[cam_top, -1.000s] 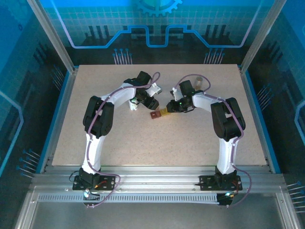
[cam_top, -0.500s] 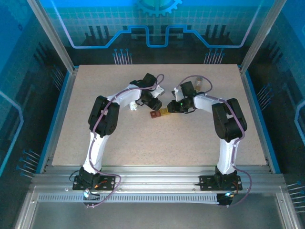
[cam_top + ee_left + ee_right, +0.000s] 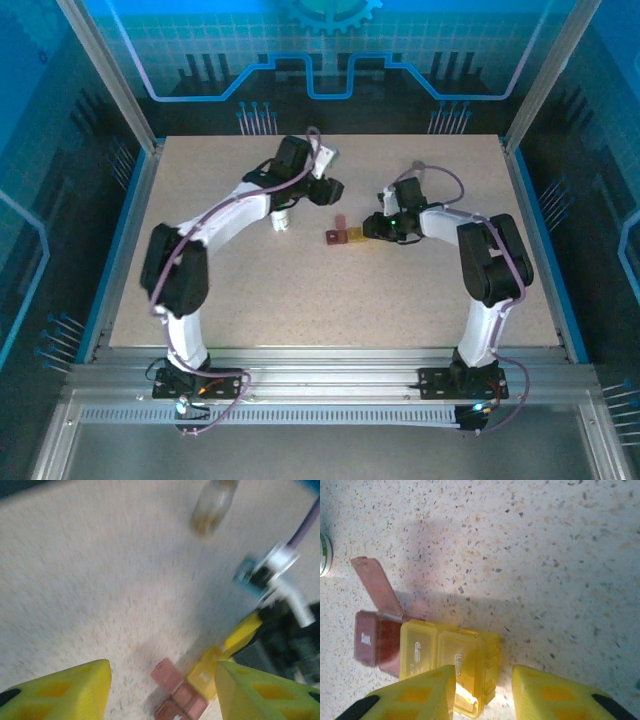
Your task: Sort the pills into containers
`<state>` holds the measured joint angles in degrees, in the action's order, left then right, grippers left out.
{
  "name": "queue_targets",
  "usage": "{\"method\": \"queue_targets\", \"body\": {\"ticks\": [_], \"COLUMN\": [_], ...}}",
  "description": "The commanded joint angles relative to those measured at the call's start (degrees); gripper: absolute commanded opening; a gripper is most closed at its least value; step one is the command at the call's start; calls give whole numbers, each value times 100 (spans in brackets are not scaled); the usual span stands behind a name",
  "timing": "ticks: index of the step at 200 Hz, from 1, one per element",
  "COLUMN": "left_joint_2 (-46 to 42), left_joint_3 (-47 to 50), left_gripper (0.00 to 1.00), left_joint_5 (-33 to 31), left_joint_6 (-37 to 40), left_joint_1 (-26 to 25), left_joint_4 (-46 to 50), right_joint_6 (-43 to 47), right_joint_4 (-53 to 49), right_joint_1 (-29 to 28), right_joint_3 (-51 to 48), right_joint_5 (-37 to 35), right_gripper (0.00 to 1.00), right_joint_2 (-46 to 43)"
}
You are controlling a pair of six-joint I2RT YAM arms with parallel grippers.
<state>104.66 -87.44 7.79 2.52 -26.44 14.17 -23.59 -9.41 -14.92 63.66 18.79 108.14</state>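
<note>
Left hand (image 3: pixel 160 672): released. Its yellow fingers stand wide apart with nothing gripped, above the worktop (image 3: pixel 90 580), at upper centre of the overhead frame.

Right hand (image 3: pixel 484 672): released. Its fingers are apart and low at the yellow box (image 3: pixel 450 655). The box's corner runs under the finger at lower left of the wrist frame and stops short of the other finger.

Dark red box (image 3: pixel 370 640): touching the yellow box on its left, mid-worktop, lid (image 3: pixel 375 587) open.

White green-capped bottle (image 3: pixel 282 222): left of both boxes, apart from them.

Clear jar (image 3: pixel 212 505): blurred, top right of the left wrist frame.
</note>
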Motion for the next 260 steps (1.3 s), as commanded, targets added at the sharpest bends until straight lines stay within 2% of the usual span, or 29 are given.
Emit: {"method": "queue_targets", "body": {"ticks": [1,8,22,50,63,80,113,151,192,260], "left_joint_2": [-819,-1048,-1404,-1636,-1588,-1430,-945,-231,231,155], "left_joint_3": [599,868,1398,1973,2140,2237,2169,1763,1572,1990], "left_gripper": [60,63,76,80,85,87,87,87,79,48], "left_joint_5": [-692,-1045,-1697,-2196,-2406,-2633,-2648,-2536,-2276,-2206], "left_joint_6": [-644,-790,-1206,-1902,-2047,-2083,-2124,-2181,-2421,-2467], "left_joint_1": [-33,-26,51,422,529,587,717,826,890,869], "left_joint_4": [-772,-882,-968,-631,-564,-555,-689,-531,-552,-708], "right_joint_6": [-124,-93,7,346,571,832,1111,1114,1135,1042], "right_joint_4": [235,254,261,204,226,279,423,159,23,9], "right_joint_1": [41,24,-8,-139,-252,-434,-702,-732,-792,-825], "right_joint_3": [-97,-131,-229,-501,-662,-875,-1270,-1295,-1436,-1453], "right_joint_5": [-2,-11,-99,-403,-505,-701,-895,-938,-1015,-1088], "right_gripper": [38,39,41,51,60,66,69,70,70,69], "right_joint_2": [-589,-757,-1142,-1969,-2351,-2820,-3538,-3806,-4024,-4064]}}
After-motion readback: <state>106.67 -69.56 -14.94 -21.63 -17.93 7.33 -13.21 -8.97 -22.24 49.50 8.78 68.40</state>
